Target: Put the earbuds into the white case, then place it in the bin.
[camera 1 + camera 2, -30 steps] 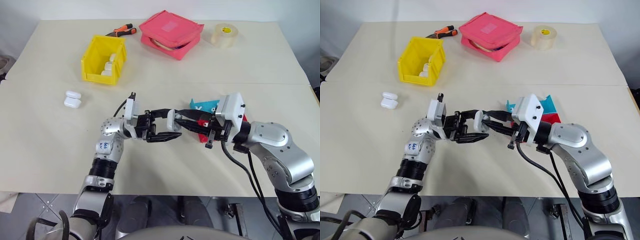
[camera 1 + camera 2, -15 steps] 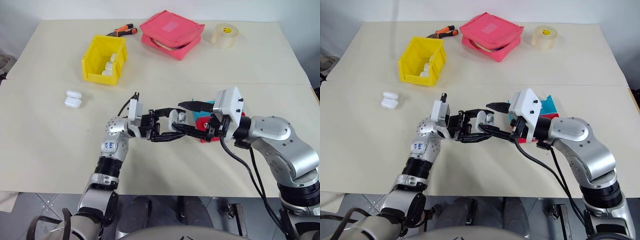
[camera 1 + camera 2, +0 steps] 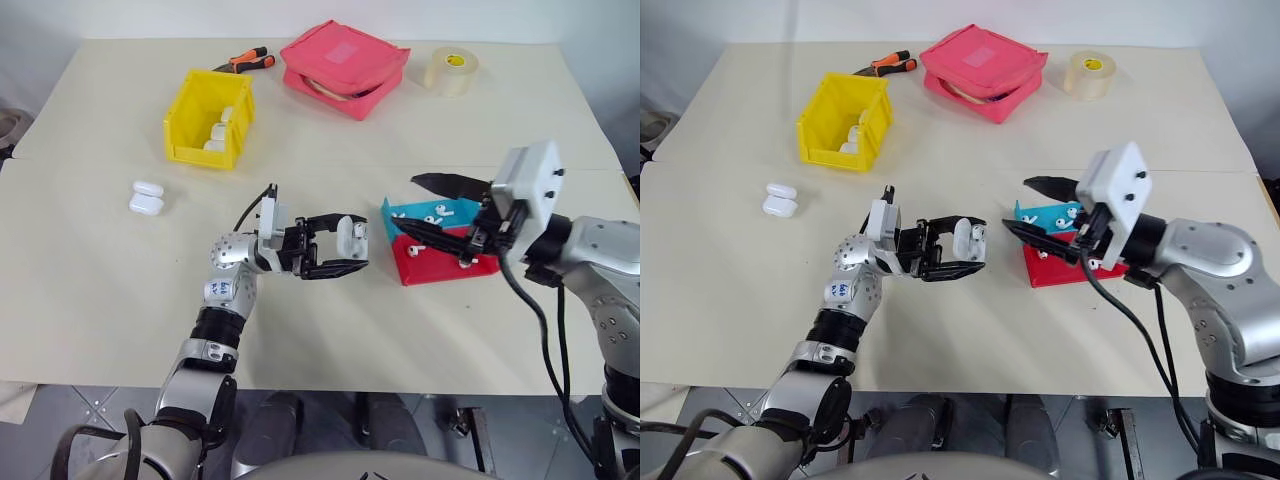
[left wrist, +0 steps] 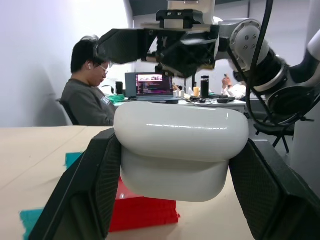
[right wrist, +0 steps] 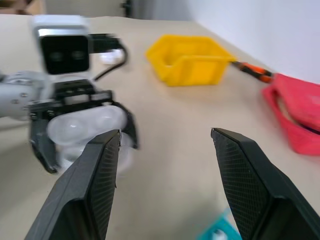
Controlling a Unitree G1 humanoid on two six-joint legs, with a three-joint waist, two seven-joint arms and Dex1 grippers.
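Left hand (image 3: 345,243) clamped tight, pointing right, right hand (image 3: 430,208) splayed wide — facing it, apart

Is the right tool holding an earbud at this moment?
No. The right tool stands open with nothing between its fingers, while the earbuds lie in the teal and red trays.

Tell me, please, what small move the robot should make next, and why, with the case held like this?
Probably the left gripper, shut on the open white case, should hold it still while the right gripper fetches an earbud. The lid looks open in the left eye view, and the right gripper is open and empty over the trays. Whether the earbuds are inside cannot be seen, so this is a guess.
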